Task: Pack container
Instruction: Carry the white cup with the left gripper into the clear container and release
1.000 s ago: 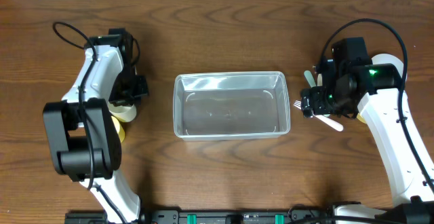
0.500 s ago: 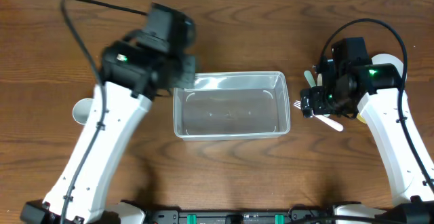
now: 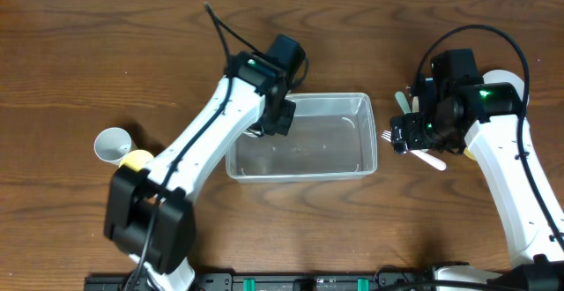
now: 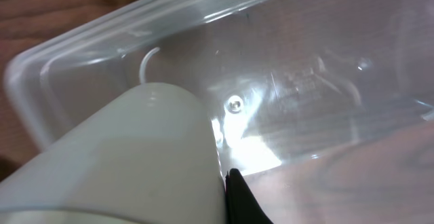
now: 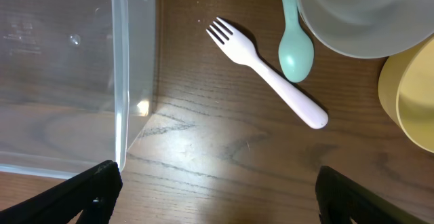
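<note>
At the left edge of the counter [image 3: 70, 53] a white cup [image 3: 113, 144] stands with a small yellow item [image 3: 137, 159] touching it, both well apart from the tub and probably waiting to be packed. The left arm reaches across to the far-left corner of the container [image 3: 308, 150], the clear plastic tub at the middle of the counter, its floor bare. The left hand [image 3: 280, 116] is pinched together on what looks like a pale vessel [image 4: 135, 156], a cup or small bowl, held just inside that corner, likely so that it can be set down there. Right of the tub, the right hand [image 5: 217, 198] hovers with its fingers spread wide above a white fork [image 5: 271, 81] lying just beside the tub's wall, well placed to pick it up. A mint spoon [image 5: 296, 44], a white bowl [image 5: 366, 13] and a yellow bowl [image 5: 415, 95] lie beyond.
</note>
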Controlling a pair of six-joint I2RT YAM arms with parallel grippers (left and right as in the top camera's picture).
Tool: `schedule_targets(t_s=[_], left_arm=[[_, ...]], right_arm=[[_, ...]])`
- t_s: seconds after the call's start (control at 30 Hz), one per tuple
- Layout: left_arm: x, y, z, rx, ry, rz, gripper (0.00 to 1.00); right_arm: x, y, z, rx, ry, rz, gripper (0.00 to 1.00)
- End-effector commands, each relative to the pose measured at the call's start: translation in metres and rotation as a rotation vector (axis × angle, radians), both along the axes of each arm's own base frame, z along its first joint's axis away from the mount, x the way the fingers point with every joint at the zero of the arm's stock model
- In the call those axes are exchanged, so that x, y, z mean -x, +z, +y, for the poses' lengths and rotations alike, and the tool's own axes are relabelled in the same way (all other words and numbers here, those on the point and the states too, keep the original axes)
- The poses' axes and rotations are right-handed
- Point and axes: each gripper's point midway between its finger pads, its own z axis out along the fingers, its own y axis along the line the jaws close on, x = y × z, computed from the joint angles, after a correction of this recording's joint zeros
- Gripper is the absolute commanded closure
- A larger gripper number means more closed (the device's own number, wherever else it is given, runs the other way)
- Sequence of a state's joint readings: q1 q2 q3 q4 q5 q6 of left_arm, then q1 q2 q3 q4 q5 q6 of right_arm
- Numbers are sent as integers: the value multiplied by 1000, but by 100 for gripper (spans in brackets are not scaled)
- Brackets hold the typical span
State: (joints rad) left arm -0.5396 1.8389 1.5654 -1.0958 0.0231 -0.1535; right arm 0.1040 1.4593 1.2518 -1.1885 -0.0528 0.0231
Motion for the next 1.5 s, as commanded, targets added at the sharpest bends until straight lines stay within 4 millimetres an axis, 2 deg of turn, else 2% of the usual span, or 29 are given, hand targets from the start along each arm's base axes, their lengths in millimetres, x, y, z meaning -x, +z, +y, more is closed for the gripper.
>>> schedule_targets(t_s=[0.0, 0.17, 0.33, 0.6, 0.67, 0.73, 0.9, 1.0, 1.1, 1.23, 1.33, 1.4, 1.47], left_arm=[[-6, -15, -2, -14, -4, 12, 94], [-14, -38, -4, -27, 1, 34, 94], [-18, -55, 5, -48, 24, 71, 94], [-25, -62, 21, -55, 69, 89, 92], [-25, -62, 21, -55, 69, 89, 71], [-25, -62, 21, -54, 69, 89, 55], [-25, -60, 21, -56, 69, 90, 46], [-24, -45, 21, -50, 69, 80, 44], [-26, -11, 21, -20, 69, 22, 41], [-21, 48, 28, 27, 79, -115, 36], [-10, 94, 58, 5, 176, -230, 35], [1, 119, 85, 3, 276, -279, 35], [13, 135, 111, 17, 383, -299, 34]], right_arm=[[-3, 5, 1, -7, -12, -12, 7], [-1, 4, 1, -6, -12, -6, 7], [-1, 4, -1, 1, -13, -6, 8], [-1, 4, -1, 1, -13, -6, 8], [-1, 4, -1, 1, -13, -6, 8], [-1, 4, -1, 1, -13, -4, 8], [1, 4, -1, 3, -13, 4, 8], [1, 4, -1, 5, -2, 3, 8], [1, 4, -4, 21, 2, 1, 7], [1, 4, -5, 31, 0, -1, 6], [1, 4, -5, 31, 0, 0, 5], [1, 4, -5, 31, 0, 0, 4], [1, 4, -5, 31, 0, 0, 4]])
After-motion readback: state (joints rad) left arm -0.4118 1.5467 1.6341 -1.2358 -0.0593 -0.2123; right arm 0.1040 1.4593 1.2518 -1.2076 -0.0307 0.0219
